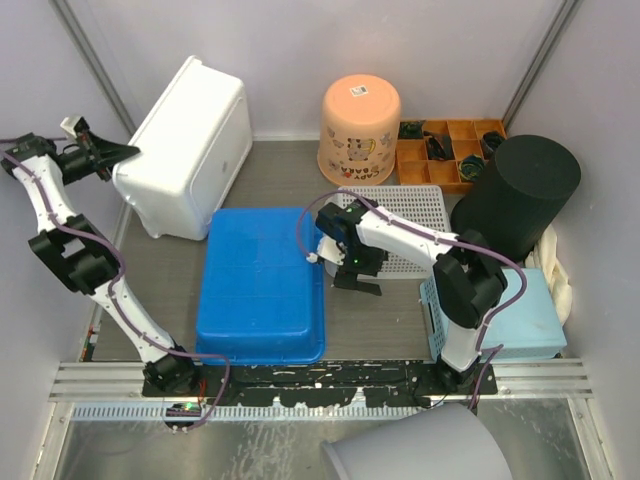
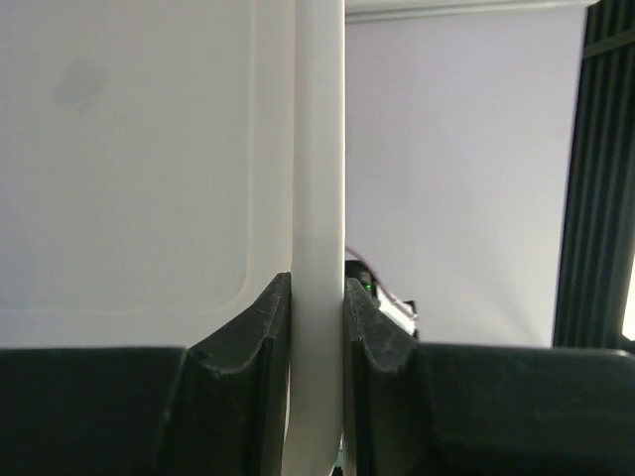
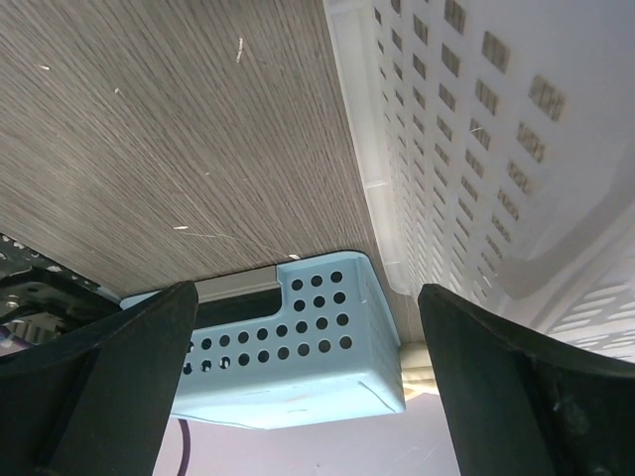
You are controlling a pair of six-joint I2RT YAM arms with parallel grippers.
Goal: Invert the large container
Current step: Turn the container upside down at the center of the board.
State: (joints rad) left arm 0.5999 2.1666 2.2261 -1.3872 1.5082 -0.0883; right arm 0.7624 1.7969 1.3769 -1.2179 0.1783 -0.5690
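Left wrist: left end effector (image 2: 317,297) clamps the white container (image 2: 129,159) rim

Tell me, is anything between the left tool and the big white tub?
Nothing visible: the left tool is clamped on the rim of the white tub. The upturned blue bin lies close beside the tub, though.

top: high from near edge, whole table (image 1: 270,180) | left wrist: tight on white container (image 2: 119,149) rim | right wrist: low over table
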